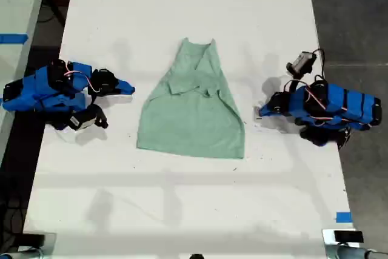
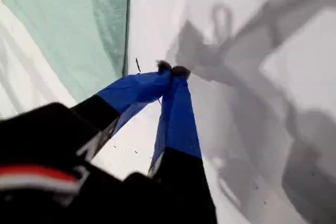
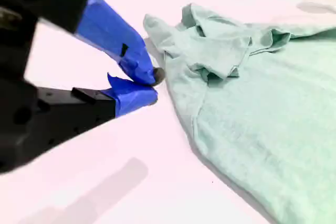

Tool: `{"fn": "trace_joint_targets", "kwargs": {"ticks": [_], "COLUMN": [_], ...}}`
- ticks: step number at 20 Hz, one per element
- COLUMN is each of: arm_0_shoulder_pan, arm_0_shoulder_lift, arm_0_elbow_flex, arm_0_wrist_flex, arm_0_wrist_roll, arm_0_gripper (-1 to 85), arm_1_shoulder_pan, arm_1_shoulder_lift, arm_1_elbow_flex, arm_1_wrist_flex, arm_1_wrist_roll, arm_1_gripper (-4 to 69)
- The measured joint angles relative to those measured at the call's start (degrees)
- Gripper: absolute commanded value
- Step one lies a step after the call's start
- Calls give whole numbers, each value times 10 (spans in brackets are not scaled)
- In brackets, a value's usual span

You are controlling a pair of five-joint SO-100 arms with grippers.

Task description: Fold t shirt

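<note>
Small pale mint-green fabric t shirt (image 1: 193, 110) is lying mid white table (image 1: 182, 210), sleeves folded in. My first gripper (image 2: 173, 69) is resting near its hem, fingers pressed together, empty. My second gripper (image 3: 153, 85) is sitting beside a shirt edge w/ tips nearly touching, holding nothing.

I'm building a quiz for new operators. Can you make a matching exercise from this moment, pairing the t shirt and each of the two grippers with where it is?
Column one:
1. t shirt
2. my first gripper
3. my second gripper

Column two:
A. shut, off the fabric, at the exterior view's left, level with the folded-in sleeves
B. lying mid-table, sleeves folded in
C. shut, off the fabric, at the exterior view's right, near a hem corner

Pairs: 1-B, 2-C, 3-A
</note>
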Motion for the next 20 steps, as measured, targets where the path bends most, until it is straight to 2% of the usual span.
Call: {"fn": "trace_joint_targets", "kwargs": {"ticks": [1, 4, 5, 9, 10, 12, 14, 17, 20], "arm_0_shoulder_pan": [0, 15, 12, 11, 11, 11, 12, 12, 12], "arm_0_shoulder_lift": [0, 0, 0, 0, 0, 0, 0, 0, 0], "arm_0_elbow_flex": [0, 0, 0, 0, 0, 0, 0, 0, 0], "arm_0_wrist_flex": [-1, -6, -6, -6, -6, -6, -6, -6, -6], "arm_0_wrist_roll": [1, 9, 9, 9, 9, 9, 9, 9, 9], "arm_0_gripper": [-2, -2, -2, -2, -2, -2, -2, -2, -2], "arm_1_shoulder_pan": [0, -1, -17, -55, -73, -102, -136, -153, -156], "arm_1_shoulder_lift": [0, 0, 0, -63, -107, -252, -440, -738, -853], "arm_1_elbow_flex": [1, 1, -4, -76, -93, -139, -222, -371, -403], "arm_1_wrist_flex": [-2, -125, -142, -139, -154, -217, -279, -301, -306], "arm_1_wrist_roll": [0, -40, -64, -76, -71, -66, -61, -36, 7], "arm_1_gripper": [4, 4, 4, 7, 10, 62, 155, 195, 217]}}
